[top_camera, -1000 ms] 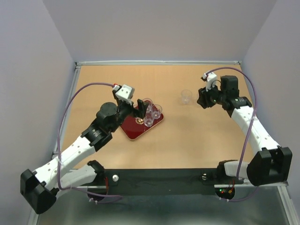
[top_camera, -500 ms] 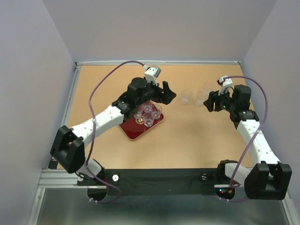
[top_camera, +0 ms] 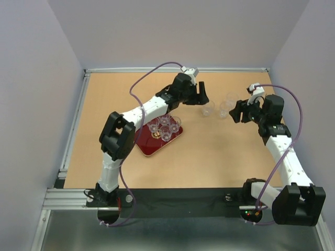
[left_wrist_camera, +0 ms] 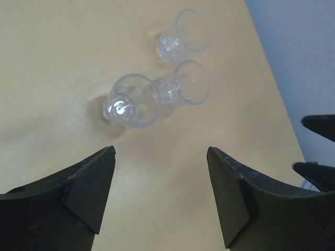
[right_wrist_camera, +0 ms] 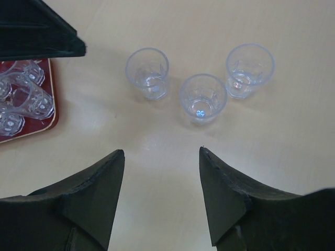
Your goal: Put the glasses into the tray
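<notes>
The dark red tray [top_camera: 148,146] lies left of centre and holds several clear glasses [top_camera: 165,127]. Three more glasses stand on the table to its right: one nearest the tray [top_camera: 208,108], one in the middle [top_camera: 225,109], one further back [top_camera: 232,98]. My left gripper [top_camera: 201,97] is open and empty just behind the nearest loose glass [left_wrist_camera: 128,102], apart from it. My right gripper [top_camera: 235,111] is open and empty just right of the three, facing the middle glass [right_wrist_camera: 203,97]. The left wrist view shows my left gripper [left_wrist_camera: 161,154] with nothing between its jaws; the right wrist view shows the same for my right gripper [right_wrist_camera: 161,152].
The tray's corner [right_wrist_camera: 52,119] with its glasses shows at the left of the right wrist view, under a left finger [right_wrist_camera: 39,31]. Pale walls close in the table on three sides. A black rail [top_camera: 178,201] runs along the near edge.
My left arm has swung away from the tray, right and back, to the loose glasses. My right gripper has drawn back a little to the right, uncovering two glasses.
</notes>
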`<action>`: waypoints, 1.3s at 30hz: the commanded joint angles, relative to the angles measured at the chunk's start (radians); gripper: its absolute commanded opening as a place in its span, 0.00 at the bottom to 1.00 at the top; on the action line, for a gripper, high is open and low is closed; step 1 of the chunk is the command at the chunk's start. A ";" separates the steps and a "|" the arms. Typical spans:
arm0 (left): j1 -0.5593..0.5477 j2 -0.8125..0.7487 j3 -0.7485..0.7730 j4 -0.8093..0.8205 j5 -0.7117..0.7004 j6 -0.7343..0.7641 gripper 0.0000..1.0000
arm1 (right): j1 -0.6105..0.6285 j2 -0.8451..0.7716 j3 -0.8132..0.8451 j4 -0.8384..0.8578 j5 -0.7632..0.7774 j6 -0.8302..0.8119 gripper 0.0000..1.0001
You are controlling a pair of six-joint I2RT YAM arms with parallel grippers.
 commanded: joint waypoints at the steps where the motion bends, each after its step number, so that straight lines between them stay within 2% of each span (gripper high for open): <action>1: 0.005 0.078 0.175 -0.159 -0.105 -0.035 0.78 | -0.008 -0.023 -0.013 0.060 0.003 0.014 0.64; 4: 0.005 0.160 0.286 -0.225 -0.169 -0.050 0.74 | -0.009 -0.027 -0.013 0.062 0.009 0.011 0.64; 7: 0.005 0.239 0.383 -0.265 -0.182 -0.049 0.65 | -0.009 -0.033 -0.016 0.063 0.010 0.011 0.64; 13: 0.003 0.363 0.544 -0.328 -0.194 -0.050 0.60 | -0.011 -0.032 -0.016 0.067 0.010 0.011 0.64; 28: -0.015 0.438 0.573 -0.348 -0.198 0.000 0.47 | -0.011 -0.026 -0.016 0.070 0.021 0.008 0.65; 33: -0.021 0.446 0.575 -0.352 -0.218 0.031 0.35 | -0.011 -0.021 -0.019 0.070 0.024 0.004 0.65; 34: -0.021 0.446 0.573 -0.349 -0.218 0.037 0.29 | -0.011 -0.020 -0.018 0.068 0.024 0.005 0.65; 39: -0.023 0.437 0.571 -0.339 -0.220 0.056 0.15 | -0.011 -0.016 -0.018 0.068 0.026 0.002 0.65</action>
